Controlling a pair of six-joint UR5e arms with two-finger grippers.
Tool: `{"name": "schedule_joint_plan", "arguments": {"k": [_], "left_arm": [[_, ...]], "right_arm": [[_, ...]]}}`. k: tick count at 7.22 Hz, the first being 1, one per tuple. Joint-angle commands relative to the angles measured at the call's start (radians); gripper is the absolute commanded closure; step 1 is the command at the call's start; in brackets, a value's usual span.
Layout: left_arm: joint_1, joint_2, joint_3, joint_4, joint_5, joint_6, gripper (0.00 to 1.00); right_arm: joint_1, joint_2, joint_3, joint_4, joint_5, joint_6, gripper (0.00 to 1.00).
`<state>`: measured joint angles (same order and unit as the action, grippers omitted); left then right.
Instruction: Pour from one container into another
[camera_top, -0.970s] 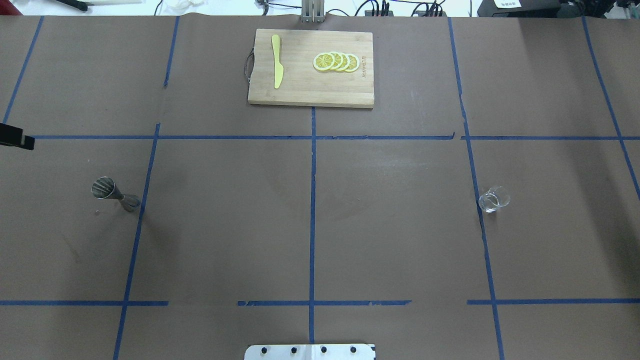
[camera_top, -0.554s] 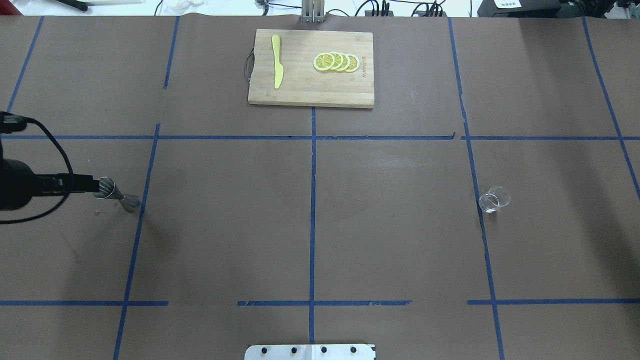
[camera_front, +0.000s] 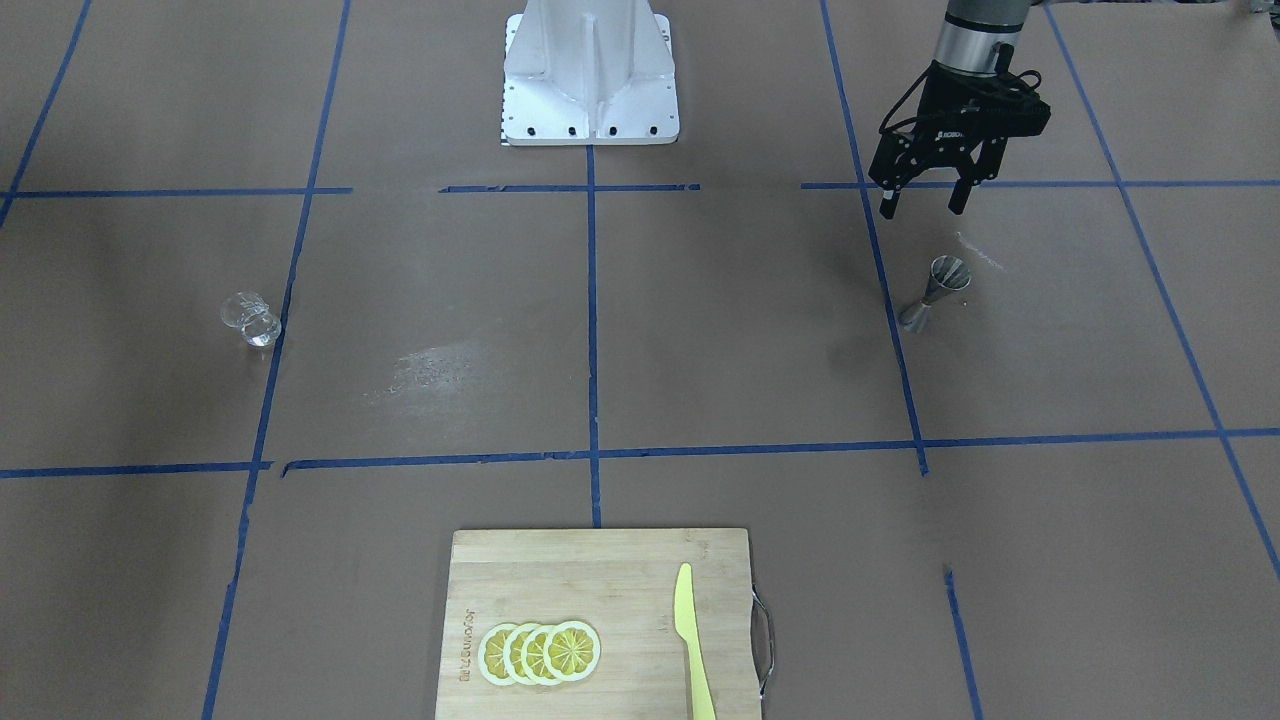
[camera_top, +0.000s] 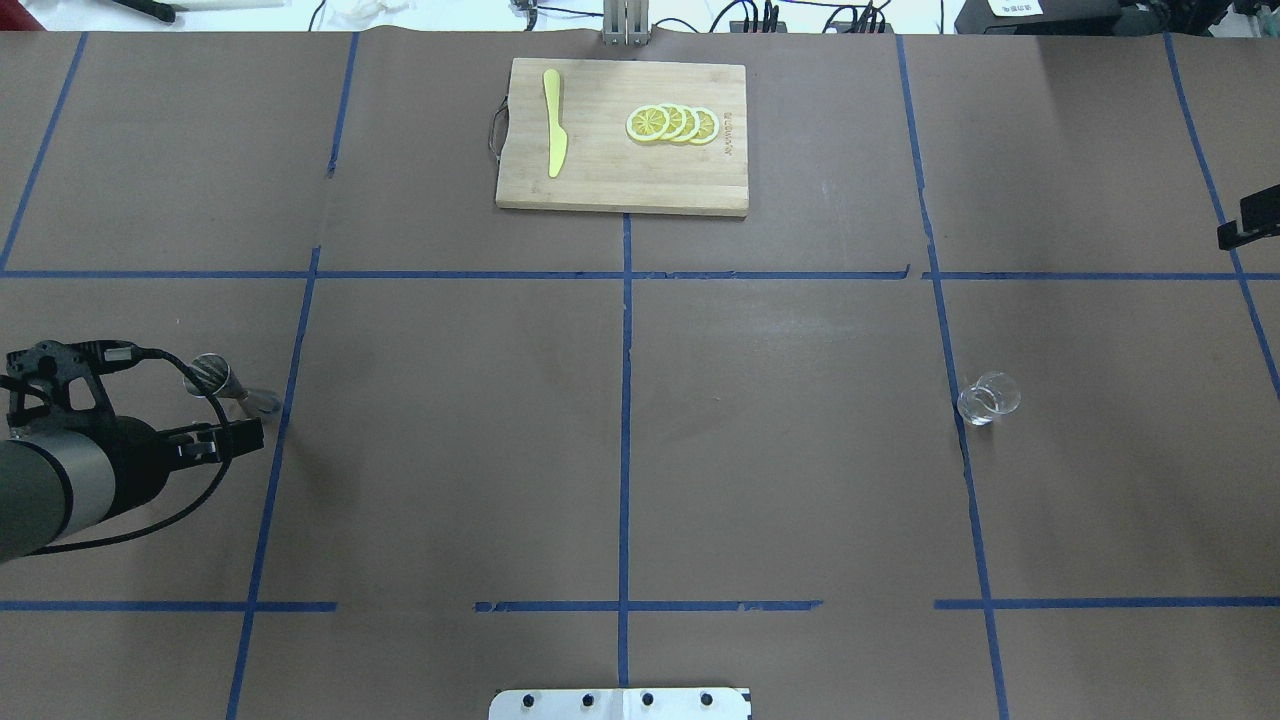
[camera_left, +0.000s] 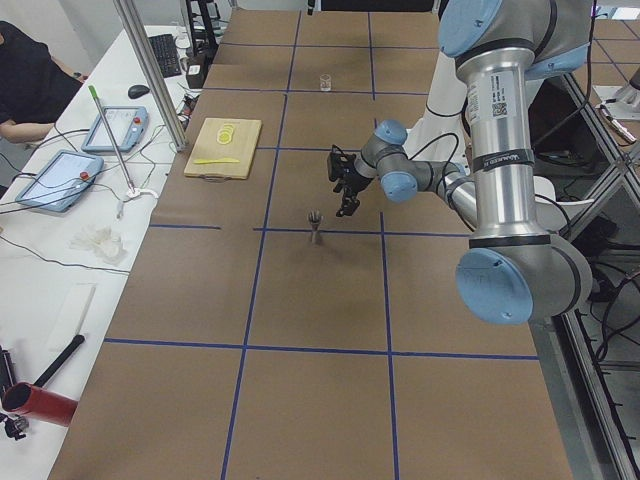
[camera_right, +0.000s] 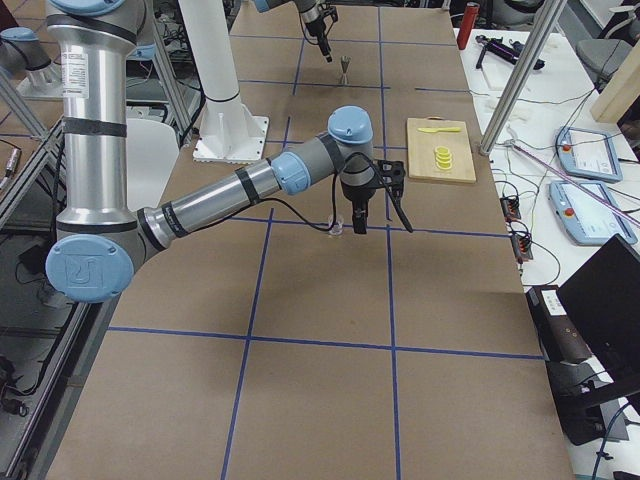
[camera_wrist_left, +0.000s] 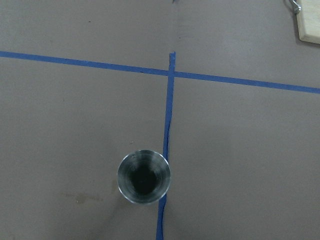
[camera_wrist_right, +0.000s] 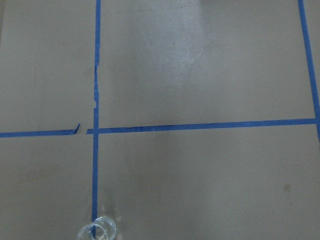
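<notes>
The metal jigger (camera_top: 215, 379) stands upright on the brown paper at the left, by a blue tape line. My left gripper (camera_front: 923, 203) hangs open above it and a little toward the robot's base, nothing between its fingers. The left wrist view looks straight down into the jigger's mouth (camera_wrist_left: 144, 177). The clear glass cup (camera_top: 988, 399) stands far off on the right side. My right gripper (camera_right: 378, 215) hovers high up, well to the right of the cup (camera_right: 337, 226) and farther back, its fingers spread open; overhead only a black tip (camera_top: 1248, 220) shows. The cup's rim (camera_wrist_right: 97, 231) sits at the bottom of the right wrist view.
A wooden cutting board (camera_top: 620, 190) with lemon slices (camera_top: 672, 124) and a yellow knife (camera_top: 553, 122) lies at the far middle. The robot's base plate (camera_top: 620, 703) is at the near edge. A person (camera_left: 25, 85) and tablets (camera_left: 115, 128) are at a side table.
My left arm has come in from the left edge, passed beside the jigger and now hangs over it from the near side. A tip of the right gripper has appeared at the right edge.
</notes>
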<state>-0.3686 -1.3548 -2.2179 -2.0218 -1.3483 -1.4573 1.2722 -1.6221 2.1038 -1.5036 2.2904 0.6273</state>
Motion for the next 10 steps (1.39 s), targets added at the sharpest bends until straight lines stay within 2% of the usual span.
{"name": "schedule_joint_plan", "arguments": {"k": [1, 3, 5, 8, 10], "left_arm": [[0.089, 0.005, 0.052, 0.015, 0.2, -0.102, 0.0], [0.108, -0.006, 0.096, 0.015, 0.312, -0.133, 0.0], [0.126, -0.077, 0.212, 0.017, 0.447, -0.184, 0.0], [0.148, -0.105, 0.277, 0.047, 0.566, -0.192, 0.02], [0.149, -0.176, 0.323, 0.136, 0.607, -0.192, 0.07]], "right_arm": [[-0.078, -0.03, 0.071, 0.0, -0.023, 0.079, 0.0], [-0.157, -0.065, 0.16, 0.0, -0.077, 0.196, 0.0], [-0.194, -0.108, 0.218, 0.0, -0.077, 0.25, 0.0], [-0.241, -0.145, 0.239, 0.071, -0.078, 0.351, 0.0], [-0.28, -0.145, 0.237, 0.072, -0.117, 0.377, 0.0]]}}
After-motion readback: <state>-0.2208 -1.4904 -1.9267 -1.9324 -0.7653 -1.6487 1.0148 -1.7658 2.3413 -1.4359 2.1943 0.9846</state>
